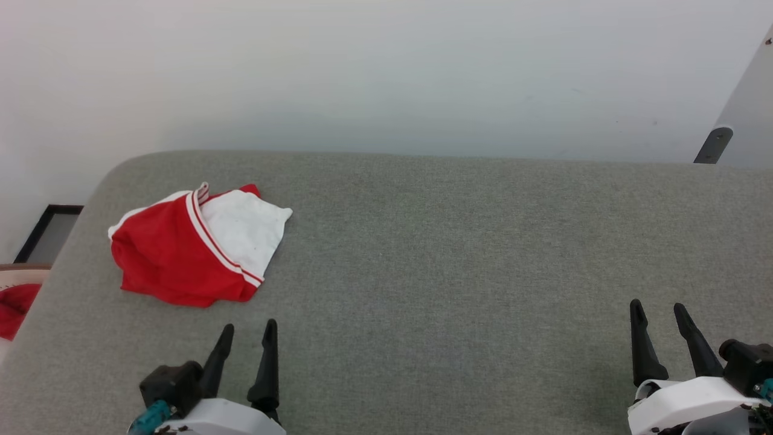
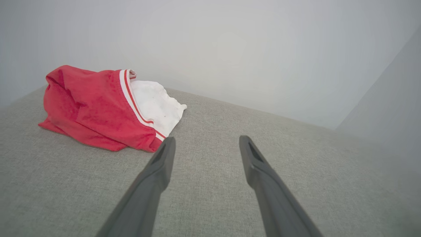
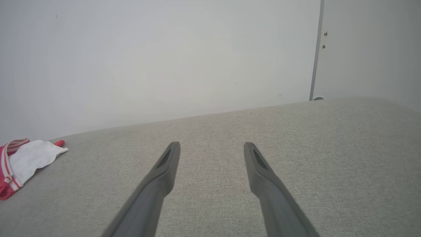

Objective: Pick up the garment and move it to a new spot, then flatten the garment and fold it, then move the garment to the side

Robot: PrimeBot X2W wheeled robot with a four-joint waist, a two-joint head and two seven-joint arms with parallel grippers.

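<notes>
A crumpled red and white shirt [image 1: 181,254] lies bunched at the far left of a grey table [image 1: 453,272], just ahead of the left claw [image 1: 249,326], which is open and empty. The right claw [image 1: 657,304], also open and empty, is well apart at the table's right. The shirt is doubled over itself, so a pinch from here may catch only the top layer and drag it into a tighter tangle, making flattening harder; it also lies near the table's left edge, where a nudge instead of a grip could push it off.
</notes>
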